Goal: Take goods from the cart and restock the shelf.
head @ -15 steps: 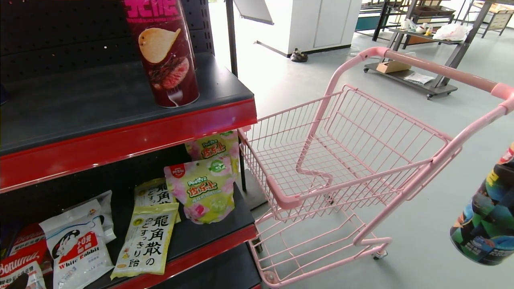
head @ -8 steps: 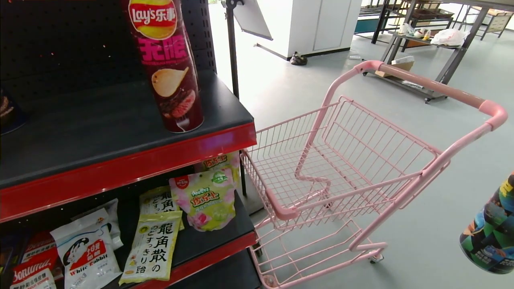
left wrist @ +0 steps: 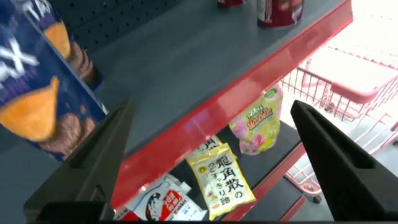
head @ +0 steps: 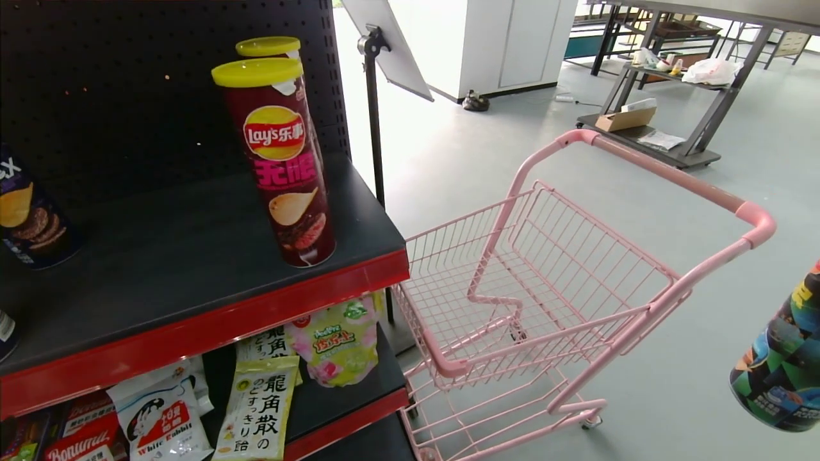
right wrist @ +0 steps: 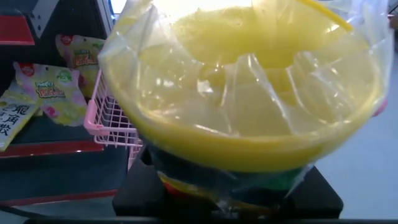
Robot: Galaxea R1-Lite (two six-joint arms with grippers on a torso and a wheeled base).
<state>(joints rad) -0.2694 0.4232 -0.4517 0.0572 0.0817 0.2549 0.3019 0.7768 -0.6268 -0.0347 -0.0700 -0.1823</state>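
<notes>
Right jaws clamp a colourful can (head: 776, 362) at the head view's lower right, past the empty cart (head: 666, 171); left jaws gape. Transfer step; next, carry it onto the upper shelf (head: 166, 256).

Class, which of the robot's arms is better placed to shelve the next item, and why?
Right. Its pincer grips the multicoloured can near the cart; the left pincer hangs open and empty over the upper shelf.

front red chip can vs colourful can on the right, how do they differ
The red chip can stands on the shelf; the colourful can hangs in the air beside the cart. The red can is dark red, the colourful one patched blue, green, black. Both have yellow lids.
</notes>
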